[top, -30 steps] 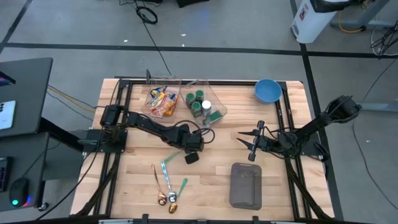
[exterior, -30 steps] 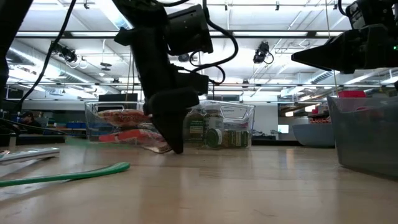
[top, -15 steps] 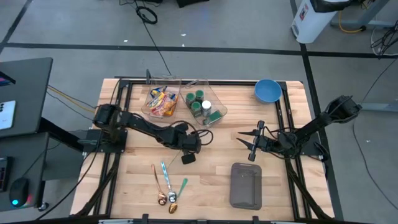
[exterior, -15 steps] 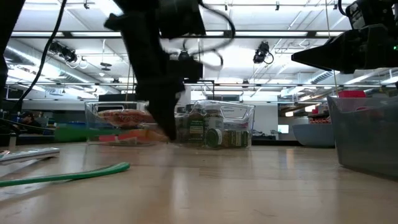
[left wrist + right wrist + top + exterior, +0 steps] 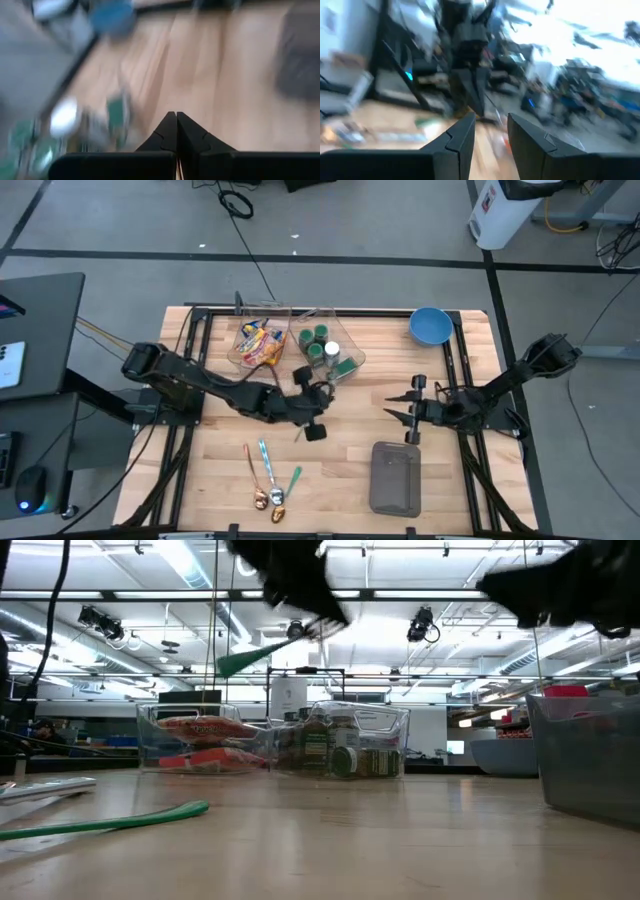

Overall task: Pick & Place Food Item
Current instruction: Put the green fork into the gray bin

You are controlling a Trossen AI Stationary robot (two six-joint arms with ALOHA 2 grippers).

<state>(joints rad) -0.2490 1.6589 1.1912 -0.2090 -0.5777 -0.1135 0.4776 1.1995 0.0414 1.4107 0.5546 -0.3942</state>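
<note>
At the table's (image 5: 340, 470) near-left part three spoons (image 5: 268, 475) lie close together, and the left gripper (image 5: 314, 428) hangs just past them toward the middle, lifted clear of the wood. Its fingers are pressed together on what looks like a thin green-handled utensil (image 5: 240, 662), which sticks out sideways and tilts downward in the low view. The bite sits at one end, so a long lever hangs from a narrow pinch. I judge that a quick swing could twist it loose and drop it among the spoons or onto bare wood. The food itself, the snack packets (image 5: 258, 342), lies in the clear bin (image 5: 240, 330) at the far-left edge, with the cans (image 5: 325, 350) in the bin beside it. If the arm carries the utensil toward either bin, the protruding end could knock a wall or tip a can. The grey container (image 5: 396, 478) stands at the near edge right of centre. Above it the right gripper (image 5: 408, 415) waits off the table with fingers parted and empty, pointing at the left one. Should both arms close on the middle, they could collide. The blue bowl (image 5: 430, 326) sits at the far-right corner, well apart.
</note>
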